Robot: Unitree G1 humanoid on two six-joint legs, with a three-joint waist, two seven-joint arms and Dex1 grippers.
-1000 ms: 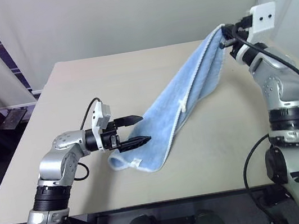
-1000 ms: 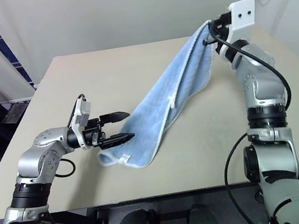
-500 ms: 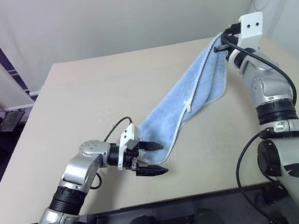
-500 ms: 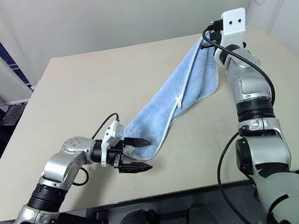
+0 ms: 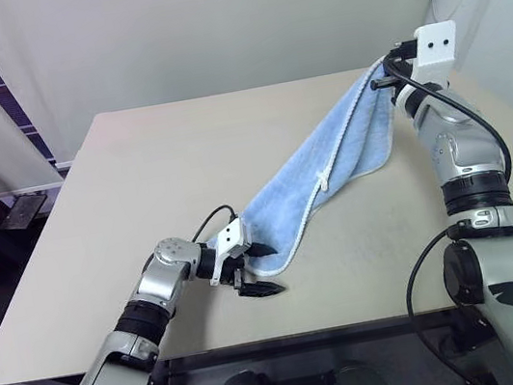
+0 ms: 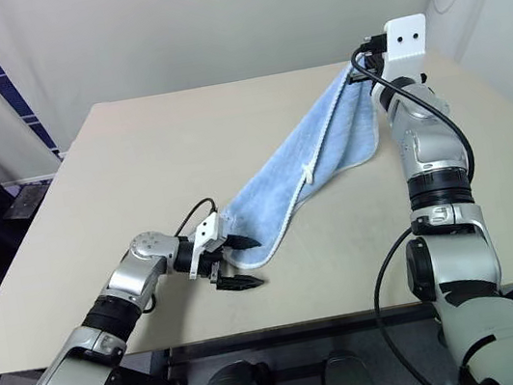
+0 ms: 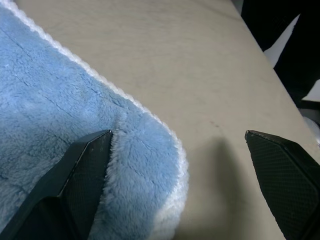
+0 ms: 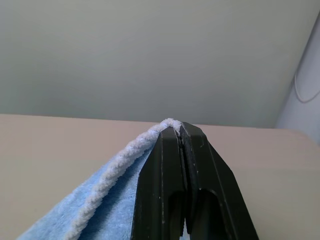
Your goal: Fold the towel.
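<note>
Left eye view: towel (image 5: 330, 166) across table (image 5: 155, 169).

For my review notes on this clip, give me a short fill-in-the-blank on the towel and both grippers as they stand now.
1. The right gripper is shut on one ____ of the towel.
2. The left gripper has its fingers ____ at the towel's low end.
3. The towel's low end rests on the ____.
4. The towel's colour is light ____.

Missing words: corner; open; table; blue
</note>
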